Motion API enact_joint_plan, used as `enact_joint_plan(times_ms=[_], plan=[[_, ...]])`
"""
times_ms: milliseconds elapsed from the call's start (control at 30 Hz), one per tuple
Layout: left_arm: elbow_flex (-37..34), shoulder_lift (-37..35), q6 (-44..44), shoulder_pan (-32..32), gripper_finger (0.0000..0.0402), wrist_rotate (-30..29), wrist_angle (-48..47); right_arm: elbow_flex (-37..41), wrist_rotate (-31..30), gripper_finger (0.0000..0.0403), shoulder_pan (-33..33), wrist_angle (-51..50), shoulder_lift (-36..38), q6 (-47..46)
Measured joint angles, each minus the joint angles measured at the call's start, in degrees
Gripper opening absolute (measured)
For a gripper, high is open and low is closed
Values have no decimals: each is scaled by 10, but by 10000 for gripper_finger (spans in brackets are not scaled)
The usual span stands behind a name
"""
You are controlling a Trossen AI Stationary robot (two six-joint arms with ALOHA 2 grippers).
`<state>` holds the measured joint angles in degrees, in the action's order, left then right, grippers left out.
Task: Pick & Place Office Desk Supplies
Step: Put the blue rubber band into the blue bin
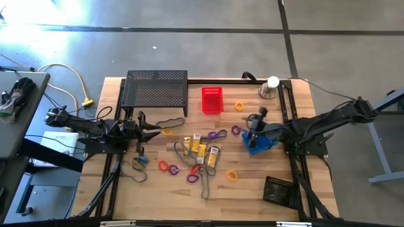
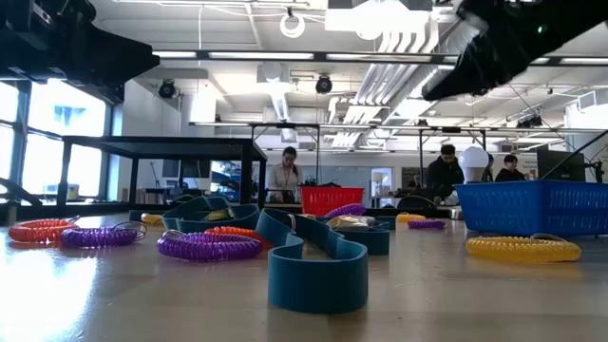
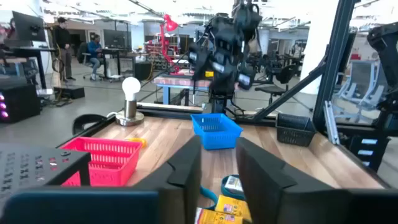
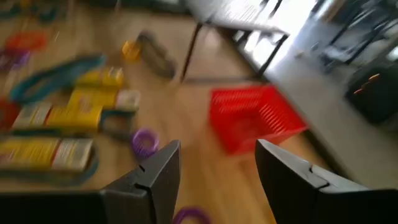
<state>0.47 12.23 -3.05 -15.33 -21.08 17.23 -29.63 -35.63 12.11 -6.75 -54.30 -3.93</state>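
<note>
From above, the right gripper [image 1: 255, 123] hangs over the small blue plastic basket [image 1: 259, 144] at the wooden table's [image 1: 252, 195] right-centre; its wrist camera shows the fingers [image 4: 155, 171] parted with nothing between them, the red plastic basket [image 4: 255, 124] beyond. The left gripper [image 1: 146, 131] waits near the black mesh shelf [image 1: 156, 89], fingers [image 3: 186, 165] likewise apart and empty. Yellow-and-white boxes [image 1: 201, 150] and coloured elastic loops [image 1: 169, 167] scatter mid-table; their printing is unreadable. Only the low and left wrist views show people behind. Bare wood lies along the near edge.
</note>
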Motion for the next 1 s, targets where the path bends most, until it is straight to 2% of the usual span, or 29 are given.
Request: enact_joint_plan(times_ms=[133,400,600,700,867,1000], plan=[[0,0,-42,0,130,0,0,0,46,188,-30,2,-51,-10],[0,0,-115,0,133,0,0,0,66,188,-60,39,-144,-9],[0,0,-107,1,133,1,0,0,136,187,-63,67,-206,-4],[0,0,-106,1,133,0,0,0,180,187,-63,109,-238,36],[0,0,-110,0,133,0,1,0,192,187,-66,178,-283,114],[0,0,-105,1,133,0,1,0,210,187,-85,199,-308,113]])
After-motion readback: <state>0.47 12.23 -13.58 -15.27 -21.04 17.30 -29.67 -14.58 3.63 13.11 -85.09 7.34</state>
